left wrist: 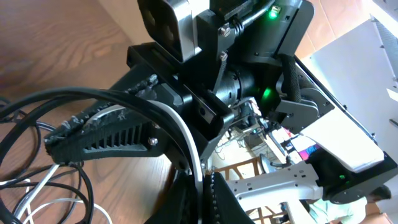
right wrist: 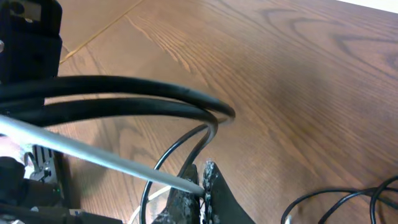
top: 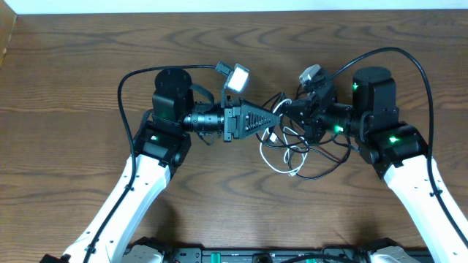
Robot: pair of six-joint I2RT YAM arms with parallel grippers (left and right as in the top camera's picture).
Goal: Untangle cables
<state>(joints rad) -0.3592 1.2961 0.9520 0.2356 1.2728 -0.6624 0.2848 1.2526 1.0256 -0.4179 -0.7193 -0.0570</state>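
Left fingers (left wrist: 207,193) are pressed together, pinching the white cable (left wrist: 186,140), which curves up & away from the tips. Right fingers (right wrist: 204,190) are pressed together too, on the same white cable, w/ black cables (right wrist: 181,146) looping in just behind them. From overhead, the 2 sets of tips nearly meet mid-counter (top: 88,51). The rest of the tangle lies on the counter just below: white loops nearer the left arm, black loops spreading toward the right arm. Can't tell which strand crosses over which.

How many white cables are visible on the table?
1: the white cable loops through the black cables in the central tangle; another may be hidden beneath.
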